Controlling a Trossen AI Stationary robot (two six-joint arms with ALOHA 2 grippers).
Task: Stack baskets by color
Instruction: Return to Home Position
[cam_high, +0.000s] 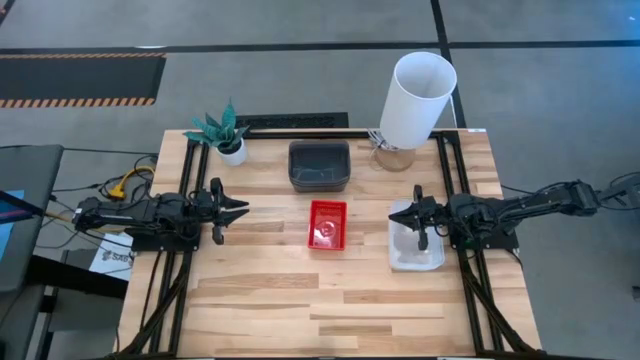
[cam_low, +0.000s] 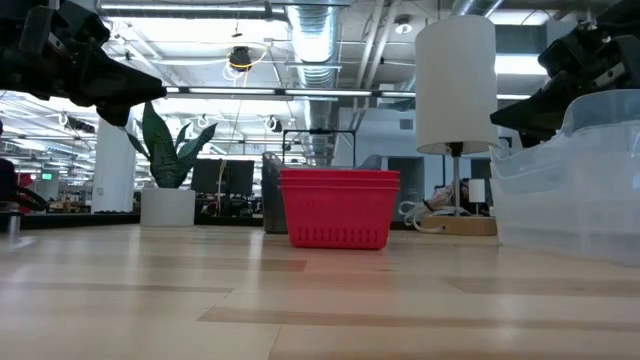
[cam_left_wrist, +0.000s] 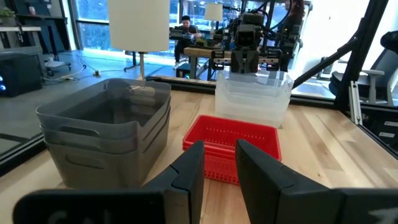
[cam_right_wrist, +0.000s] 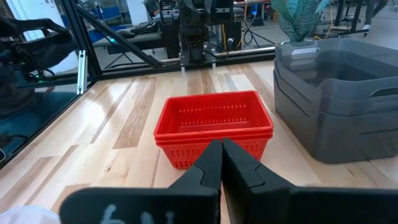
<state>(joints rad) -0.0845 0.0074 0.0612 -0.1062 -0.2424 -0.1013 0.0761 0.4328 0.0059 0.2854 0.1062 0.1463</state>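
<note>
Altogether two red baskets (cam_high: 327, 222), two grey baskets (cam_high: 319, 165), clear baskets (cam_high: 415, 250), number unclear

White cylinder (cam_high: 417, 98), potted plant (cam_high: 224, 133), wooden table (cam_high: 300, 310)

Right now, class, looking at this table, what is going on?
Nothing is being handled. The baskets stand sorted on the table: a grey stack at the far side, a red stack in the middle, a clear stack on the right. The left gripper hangs open and empty over the table's left side. The right gripper, shut and empty, hangs above the clear stack.
</note>
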